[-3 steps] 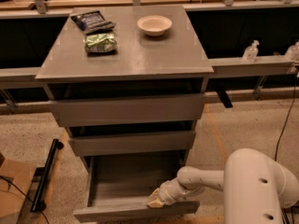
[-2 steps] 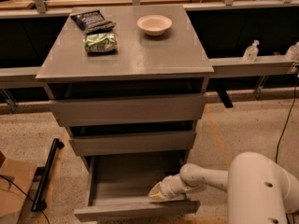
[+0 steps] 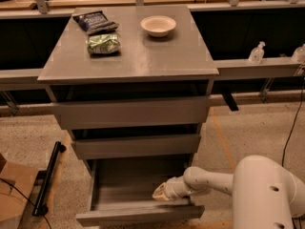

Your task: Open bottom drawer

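The bottom drawer (image 3: 138, 214) of the grey cabinet stands pulled out, showing a shallow grey box with a bare floor (image 3: 133, 187). Its slim front panel runs along the bottom of the view. My gripper (image 3: 160, 193) reaches in from the right on a white arm (image 3: 214, 180) and sits over the drawer's right inner part, just behind the front panel. The middle drawer (image 3: 136, 146) and the top drawer (image 3: 131, 112) above it are wider grey fronts, both close to shut.
On the cabinet top (image 3: 157, 56) lie a dark blue chip bag (image 3: 93, 20), a green bag (image 3: 102, 43) and a white bowl (image 3: 158, 25). A black bar (image 3: 47, 178) and cardboard (image 3: 12, 194) lie on the floor at left. Bottles (image 3: 257, 52) stand on the right ledge.
The gripper has stayed in the drawer's right front part, shifting slightly. The drawer looks about as far out as before.
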You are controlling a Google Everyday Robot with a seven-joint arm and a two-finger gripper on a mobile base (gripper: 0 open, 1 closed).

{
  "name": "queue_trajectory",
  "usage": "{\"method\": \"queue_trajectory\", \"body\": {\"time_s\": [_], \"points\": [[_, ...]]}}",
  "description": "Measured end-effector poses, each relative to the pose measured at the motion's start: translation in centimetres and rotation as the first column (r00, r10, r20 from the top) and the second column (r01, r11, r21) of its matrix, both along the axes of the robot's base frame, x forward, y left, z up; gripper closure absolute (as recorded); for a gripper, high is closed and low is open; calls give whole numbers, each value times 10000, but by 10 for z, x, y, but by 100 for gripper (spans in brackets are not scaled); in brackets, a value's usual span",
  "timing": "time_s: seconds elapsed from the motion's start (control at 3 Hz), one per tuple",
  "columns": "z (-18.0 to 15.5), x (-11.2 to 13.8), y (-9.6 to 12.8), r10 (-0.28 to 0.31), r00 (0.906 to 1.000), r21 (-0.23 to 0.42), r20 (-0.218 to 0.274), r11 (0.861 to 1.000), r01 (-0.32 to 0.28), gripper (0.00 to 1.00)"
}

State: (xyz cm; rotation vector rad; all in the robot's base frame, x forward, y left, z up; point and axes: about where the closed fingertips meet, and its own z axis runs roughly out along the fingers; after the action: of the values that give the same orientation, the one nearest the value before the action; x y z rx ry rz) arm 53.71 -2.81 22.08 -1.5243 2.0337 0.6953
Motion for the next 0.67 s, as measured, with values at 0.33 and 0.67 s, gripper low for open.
{"method": "queue_trajectory", "body": {"time_s": [0.33, 0.67], "points": [[-31, 25, -16, -399, 9989, 78, -248, 9992, 401, 100], [-63, 41, -35, -846, 9939, 199, -704, 9961, 862, 100]]}}
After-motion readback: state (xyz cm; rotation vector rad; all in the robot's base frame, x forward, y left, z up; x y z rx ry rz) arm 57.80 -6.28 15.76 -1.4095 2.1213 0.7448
